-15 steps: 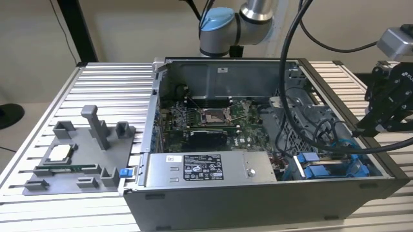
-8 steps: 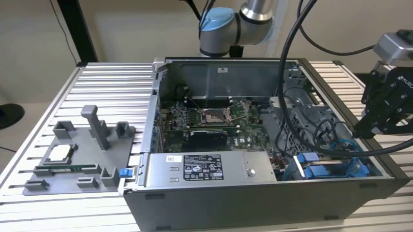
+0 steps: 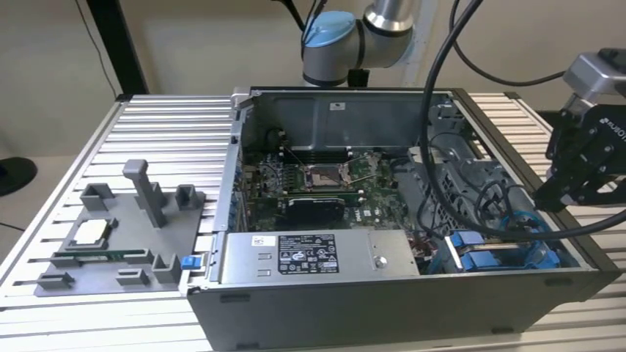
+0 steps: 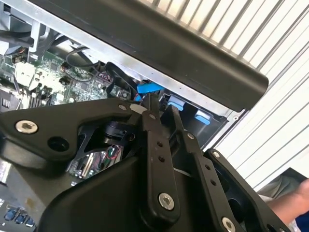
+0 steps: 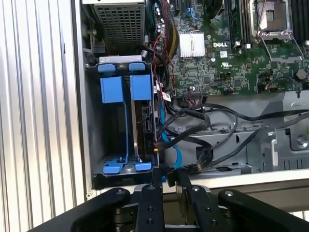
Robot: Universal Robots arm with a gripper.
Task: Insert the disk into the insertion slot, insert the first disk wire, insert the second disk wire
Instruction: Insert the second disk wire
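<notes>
The gripper (image 5: 169, 178) is clenched almost shut, with a slim gap between its fingertips (image 5: 157, 180). Something dark sits in that gap in the first wrist view, and I cannot tell whether it is pinched there or is a cable passing behind. Just ahead of the tips is the insertion slot (image 5: 93, 130), and the disk (image 5: 144, 123) stands on edge inside it, in the half away from the case's outer wall. Its blue frame tabs are level with the slot's own rails, so the first step looks done. I judge the disk stiff and fairly dense, with smooth metal flanks that would slip in a pinch and a fragile connector edge. The blue plastic frame at its ends is the safer place to take hold. Beside the disk, a blue flat wire (image 5: 170, 147) and several black wires (image 5: 212, 121) loop past the gripper. They look limp, so each is best gripped by its plug, not its cord. Farther off are the motherboard (image 5: 217, 58) and the perforated cage (image 5: 120, 21), and the ribbed worktop (image 5: 38, 121) runs alongside. The disk shows edge-on, so its label and depth of seating are hard to judge. I cannot make out whether any plug is home in its socket. The slot's floor is in shadow, and in the second wrist view the gripper's own body covers much of the case.
</notes>
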